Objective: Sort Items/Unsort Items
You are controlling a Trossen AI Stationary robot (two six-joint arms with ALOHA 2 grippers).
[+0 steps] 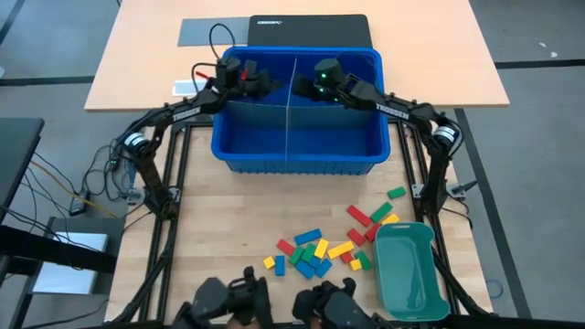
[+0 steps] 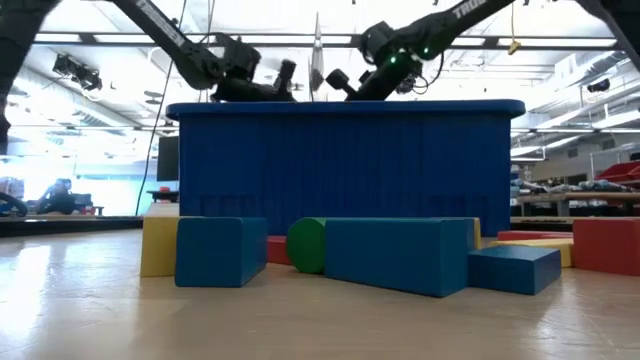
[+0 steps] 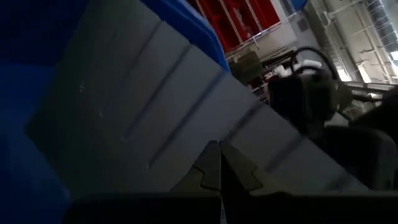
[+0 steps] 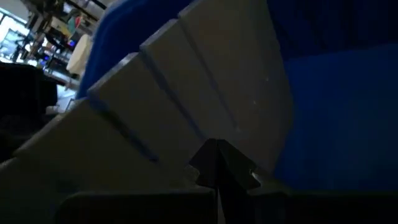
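Blocks (image 1: 315,251): small, rigid, light, probably slick plastic; pinch across the narrow sides. They lie well apart from left gripper (image 1: 259,84) and right gripper (image 1: 306,87), both shut, empty, flanking the bin's divider (image 1: 291,110).

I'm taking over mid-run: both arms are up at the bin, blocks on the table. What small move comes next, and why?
Probably keep both grippers over the blue bin and close in on the divider to straighten it. Both are shut and empty beside the grey divider.
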